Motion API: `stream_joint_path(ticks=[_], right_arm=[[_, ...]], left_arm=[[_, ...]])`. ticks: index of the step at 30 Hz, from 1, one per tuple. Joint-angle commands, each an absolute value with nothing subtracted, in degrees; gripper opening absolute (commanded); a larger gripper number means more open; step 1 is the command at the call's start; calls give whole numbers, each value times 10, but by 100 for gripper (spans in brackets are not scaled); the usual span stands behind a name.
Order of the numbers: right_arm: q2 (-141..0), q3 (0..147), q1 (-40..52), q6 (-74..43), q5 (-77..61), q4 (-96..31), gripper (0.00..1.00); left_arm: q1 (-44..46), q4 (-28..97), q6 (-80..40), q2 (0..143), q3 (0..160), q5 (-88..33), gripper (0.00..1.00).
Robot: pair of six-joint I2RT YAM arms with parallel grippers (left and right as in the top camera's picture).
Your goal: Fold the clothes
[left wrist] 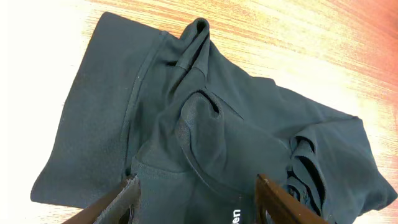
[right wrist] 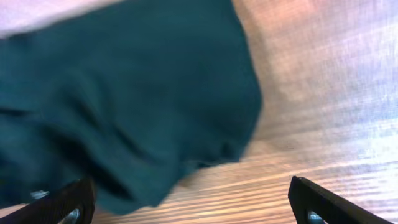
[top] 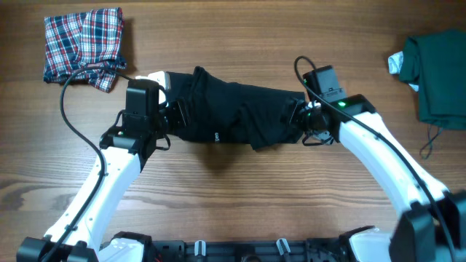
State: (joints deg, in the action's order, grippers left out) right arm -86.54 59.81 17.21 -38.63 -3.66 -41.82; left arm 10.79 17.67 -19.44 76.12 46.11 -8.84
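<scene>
Clothes lie on the wooden tabletop (top: pixel 240 189): a black shirt (top: pixel 233 109) bunched in the middle, a plaid one (top: pixel 84 40) in the far left corner, and a dark green one (top: pixel 437 69) at the right edge. The left claw (top: pixel 173 113) is at the black shirt's left end and the right claw (top: pixel 297 116) at its right end, both spread apart and holding nothing.
</scene>
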Motion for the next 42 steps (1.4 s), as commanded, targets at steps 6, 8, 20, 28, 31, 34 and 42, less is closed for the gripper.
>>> stream_joint_path(ticks=[6, 8, 20, 28, 31, 34, 42], right_arm=[[-869, 609, 175, -296, -198, -311, 100], [-867, 609, 168, -300, -155, -312, 100], [-861, 609, 85, -237, -193, -341, 100], [-841, 609, 75, -199, -197, -364, 100], [-839, 609, 75, -195, -197, -376, 100], [-839, 609, 75, -195, -197, -378, 100], [-839, 609, 75, -196, -198, -378, 100]], left_arm=[[104, 179, -204, 757, 470, -82, 58], [86, 182, -232, 758, 470, -65, 65], [-103, 64, -136, 941, 481, -276, 80], [-90, 64, -106, 1082, 568, -385, 93], [-90, 72, -92, 1107, 571, -392, 93], [-90, 86, -89, 1116, 571, -391, 93], [-58, 158, -51, 1127, 571, -394, 91]])
